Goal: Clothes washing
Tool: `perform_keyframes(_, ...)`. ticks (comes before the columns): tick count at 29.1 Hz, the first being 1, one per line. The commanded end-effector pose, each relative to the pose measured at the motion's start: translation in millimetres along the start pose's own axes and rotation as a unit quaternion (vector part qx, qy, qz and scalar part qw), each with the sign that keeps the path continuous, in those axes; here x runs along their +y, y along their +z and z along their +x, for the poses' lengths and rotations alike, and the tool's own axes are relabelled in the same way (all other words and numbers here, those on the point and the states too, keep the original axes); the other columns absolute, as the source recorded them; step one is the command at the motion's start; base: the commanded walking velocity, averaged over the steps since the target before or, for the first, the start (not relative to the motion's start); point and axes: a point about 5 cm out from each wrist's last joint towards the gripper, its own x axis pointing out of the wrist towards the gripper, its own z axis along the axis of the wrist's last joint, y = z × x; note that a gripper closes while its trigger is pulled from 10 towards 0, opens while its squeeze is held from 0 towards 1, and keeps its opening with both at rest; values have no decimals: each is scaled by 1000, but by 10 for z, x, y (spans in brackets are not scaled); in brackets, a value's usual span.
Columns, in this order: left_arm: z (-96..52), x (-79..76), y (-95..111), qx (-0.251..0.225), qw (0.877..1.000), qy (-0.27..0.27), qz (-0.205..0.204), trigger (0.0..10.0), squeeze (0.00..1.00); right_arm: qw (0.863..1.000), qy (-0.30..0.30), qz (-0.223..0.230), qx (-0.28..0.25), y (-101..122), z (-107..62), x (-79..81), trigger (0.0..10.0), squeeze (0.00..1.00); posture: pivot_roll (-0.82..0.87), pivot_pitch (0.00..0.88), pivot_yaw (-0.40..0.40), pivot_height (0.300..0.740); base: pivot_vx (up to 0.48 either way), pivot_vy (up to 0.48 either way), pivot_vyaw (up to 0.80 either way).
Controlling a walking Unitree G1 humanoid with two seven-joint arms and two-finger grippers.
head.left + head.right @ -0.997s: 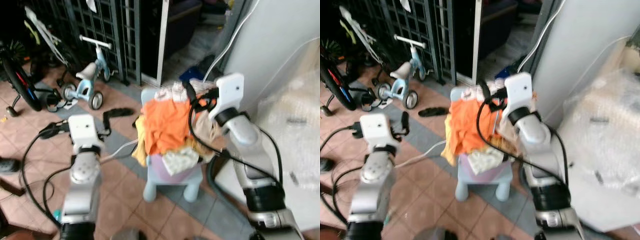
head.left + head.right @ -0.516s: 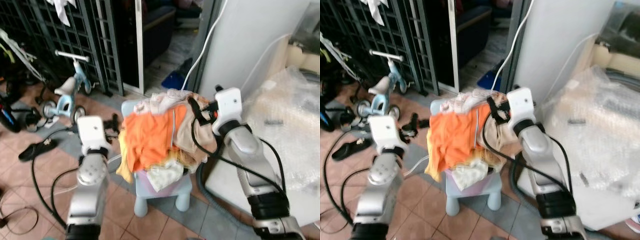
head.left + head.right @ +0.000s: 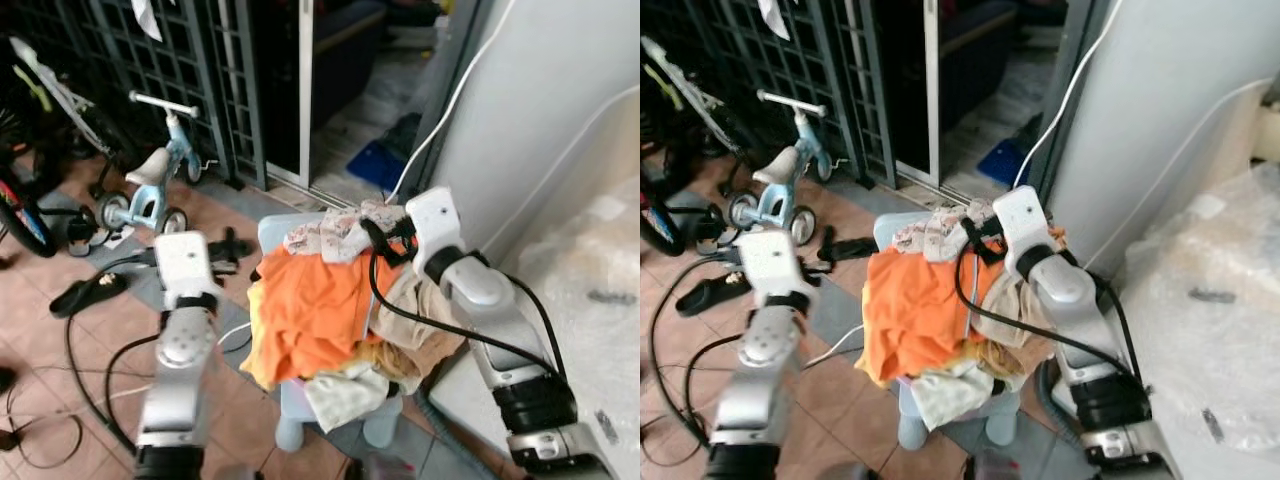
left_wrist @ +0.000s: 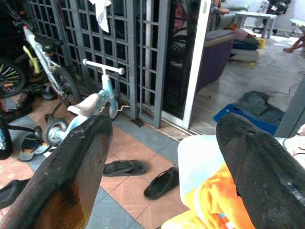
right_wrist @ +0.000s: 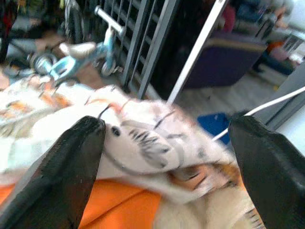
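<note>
Two grippers sit wide open near your load, neither holding anything. Nearest you, the heap of mixed clothes (image 3: 340,320), topped by a big orange cloth (image 3: 315,305), is piled on a small pale blue plastic chair (image 3: 300,405), probably so it sits within arm's reach. Your right gripper (image 5: 162,143) hovers just above a white patterned garment (image 3: 340,228) on the pile's far side, likely lining up a grasp. Your left gripper (image 4: 157,157) hangs beside the chair. Farther off stands a light blue child's tricycle (image 3: 150,185).
</note>
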Motion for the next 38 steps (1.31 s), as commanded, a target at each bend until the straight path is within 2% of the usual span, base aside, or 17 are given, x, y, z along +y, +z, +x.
perform_keyframes(1,-12,61,6,1,1000,13,6,10000,0,1000,24,-4,18,-31,30,73,7569,0,-23,0,-28,740,0,0,0)
perform_keyframes(2,-14,63,4,2,1000,13,6,10000,0,999,30,-5,25,-56,30,90,3608,0,-23,0,-28,740,0,0,0)
perform_keyframes(3,-15,62,3,2,1000,13,6,10000,0,999,35,-5,29,-72,28,102,980,0,-20,0,-31,740,0,0,0)
perform_keyframes(4,-16,62,2,3,1000,13,6,10000,0,999,41,-3,33,-86,27,119,0,0,-20,0,-32,740,0,0,0)
perform_keyframes(15,-21,42,-3,6,1000,10,4,10000,0,997,58,-7,43,-118,82,212,0,0,-22,0,-36,740,0,0,0)
perform_keyframes(19,-26,38,-3,7,1000,10,4,10000,0,998,42,-7,44,-116,109,211,0,0,-19,0,-40,740,0,0,0)
perform_keyframes(22,-43,36,-9,8,1000,12,4,10000,0,1000,21,0,17,-17,149,199,0,0,-14,0,-43,740,0,0,0)
perform_keyframes(23,-53,40,-13,8,1000,13,4,10000,0,1000,11,1,6,25,164,189,2000,0,-10,0,-47,740,0,0,0)
perform_keyframes(25,-71,41,-17,11,1000,11,1,10000,0,1000,1,6,-9,82,182,172,1804,0,-6,0,-50,740,0,0,0)
perform_keyframes(26,-81,43,-16,11,1000,10,1,10000,0,1000,-4,8,-15,106,190,163,431,0,-3,0,-52,740,0,0,0)
perform_keyframes(27,-91,47,-15,12,1000,9,1,10000,0,1000,-8,9,-21,130,199,155,0,0,0,0,-54,740,0,0,0)
perform_keyframes(32,-153,86,-24,17,1000,13,2,10000,0,1000,-12,0,-20,131,232,163,0,0,19,0,-69,740,0,0,0)
perform_keyframes(33,-162,95,-28,18,1000,14,4,10000,0,1000,-12,-3,-17,124,241,167,3451,0,20,0,-70,740,0,0,0)
perform_keyframes(34,-172,102,-31,19,1000,15,4,10000,0,1000,-14,-8,-11,109,250,167,7686,0,23,0,-72,740,0,0,0)
perform_keyframes(35,-179,108,-33,20,1000,16,5,10000,0,1000,-16,-13,-1,87,261,166,9059,0,23,0,-73,740,0,0,0)
perform_keyframes(36,-185,113,-34,20,1000,17,5,10000,0,1000,-13,-15,13,48,272,171,10000,0,25,2,-75,740,0,0,0)
perform_keyframes(38,-202,120,-32,22,1000,18,6,10000,0,998,1,-24,66,-109,280,198,10000,0,29,4,-80,740,0,0,0)
